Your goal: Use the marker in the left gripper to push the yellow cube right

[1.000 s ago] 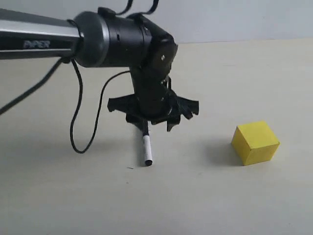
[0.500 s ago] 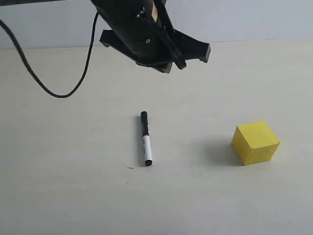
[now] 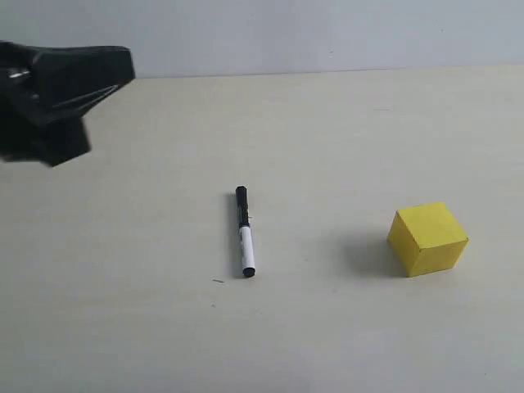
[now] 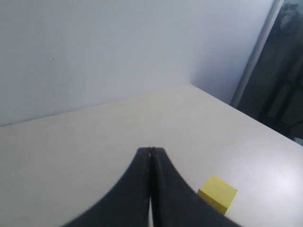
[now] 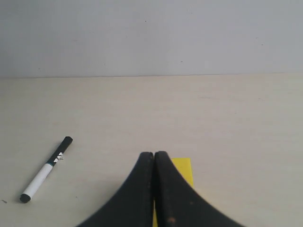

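The marker (image 3: pixel 244 233) lies loose on the table, black cap end pointing away and white barrel nearer, with no gripper on it. The yellow cube (image 3: pixel 427 237) sits well to its right, apart from it. My left gripper (image 3: pixel 65 102) is a blurred black shape at the far left edge, raised and far from both. In the left wrist view the left gripper (image 4: pixel 151 150) is shut with nothing between its fingers, and the cube (image 4: pixel 217 193) shows beside them. The right gripper (image 5: pixel 154 154) is shut and empty, with the cube (image 5: pixel 183 169) partly hidden behind it and the marker (image 5: pixel 46 169) off to one side.
A beige table top (image 3: pixel 327 131) runs back to a pale wall (image 3: pixel 327 33). A dark frame or window edge (image 4: pixel 279 80) shows past the table's corner in the left wrist view.
The left gripper, which was down over the marker's cap end, has risen and swung away to the far left. The marker stayed on the table; the cube has not moved.
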